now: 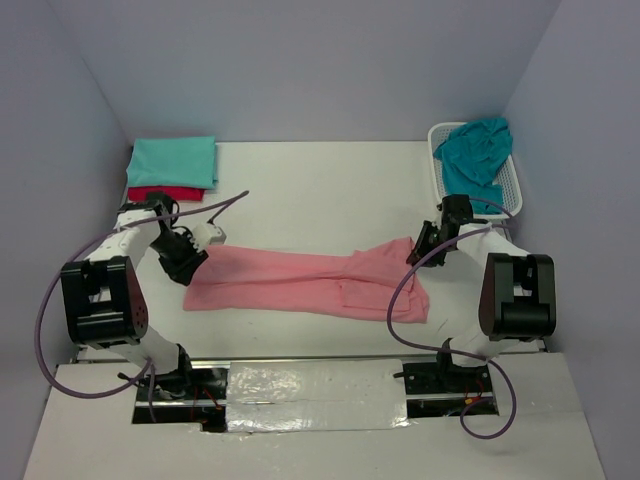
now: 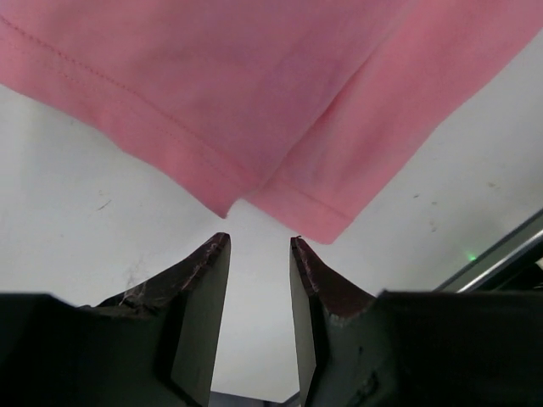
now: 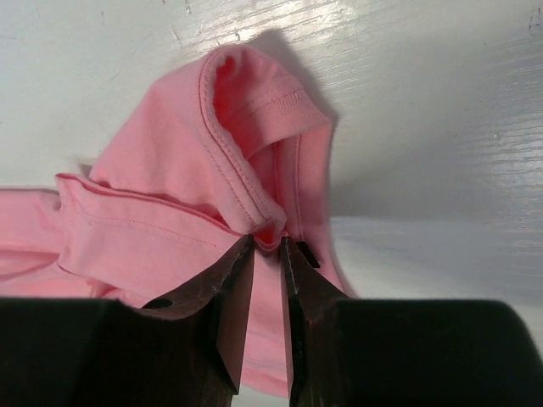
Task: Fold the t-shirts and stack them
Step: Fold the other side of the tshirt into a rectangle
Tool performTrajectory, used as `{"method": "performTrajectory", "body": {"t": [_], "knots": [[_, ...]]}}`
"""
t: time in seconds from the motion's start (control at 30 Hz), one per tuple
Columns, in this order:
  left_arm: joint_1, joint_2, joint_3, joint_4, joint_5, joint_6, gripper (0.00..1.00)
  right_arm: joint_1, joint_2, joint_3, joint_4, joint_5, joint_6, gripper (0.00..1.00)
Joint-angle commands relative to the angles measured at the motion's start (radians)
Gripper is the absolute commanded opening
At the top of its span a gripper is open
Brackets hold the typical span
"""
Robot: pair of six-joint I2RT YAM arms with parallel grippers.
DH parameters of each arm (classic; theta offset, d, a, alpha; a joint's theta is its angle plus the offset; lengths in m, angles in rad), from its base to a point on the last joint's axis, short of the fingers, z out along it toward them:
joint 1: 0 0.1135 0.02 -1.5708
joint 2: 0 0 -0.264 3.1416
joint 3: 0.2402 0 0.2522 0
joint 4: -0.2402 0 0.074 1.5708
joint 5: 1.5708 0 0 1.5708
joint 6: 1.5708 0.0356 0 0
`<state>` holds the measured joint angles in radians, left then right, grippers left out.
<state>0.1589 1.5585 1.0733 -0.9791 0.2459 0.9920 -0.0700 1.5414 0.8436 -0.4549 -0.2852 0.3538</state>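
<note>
Four t-shirts. Stacked far left: mint-teal shirt (image 1: 172, 160) over crimson red shirt (image 1: 160, 193). Partly folded across the table (image 1: 320, 190): salmon pink shirt (image 1: 300, 282). My right gripper (image 3: 267, 246) pinches its collar, and my left gripper (image 2: 259, 246) stands part-open and empty (just short of the hem). Not yet begun: darker teal-blue shirt (image 1: 475, 150), heaped in the basket (image 1: 512, 190).

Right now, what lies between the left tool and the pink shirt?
Only a narrow strip of bare white table. The left wrist view shows the left tool open, its tips just short of the hem of the pink shirt.
</note>
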Motion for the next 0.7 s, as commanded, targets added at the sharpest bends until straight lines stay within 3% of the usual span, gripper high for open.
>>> {"method": "performTrajectory", "body": {"t": [0.0,0.3,0.67], "knots": [[0.002,-0.026,-0.024,0.079,-0.082,0.080,0.47,-0.005,0.002,0.008,0.033,-0.017,-0.009,0.26],[0.002,-0.018,-0.041,0.154,-0.062,0.091,0.52,-0.004,-0.003,0.008,0.021,-0.017,-0.013,0.22],[-0.001,-0.087,-0.082,0.031,0.090,0.468,0.56,-0.005,-0.001,0.009,0.013,-0.011,-0.012,0.23]]}}
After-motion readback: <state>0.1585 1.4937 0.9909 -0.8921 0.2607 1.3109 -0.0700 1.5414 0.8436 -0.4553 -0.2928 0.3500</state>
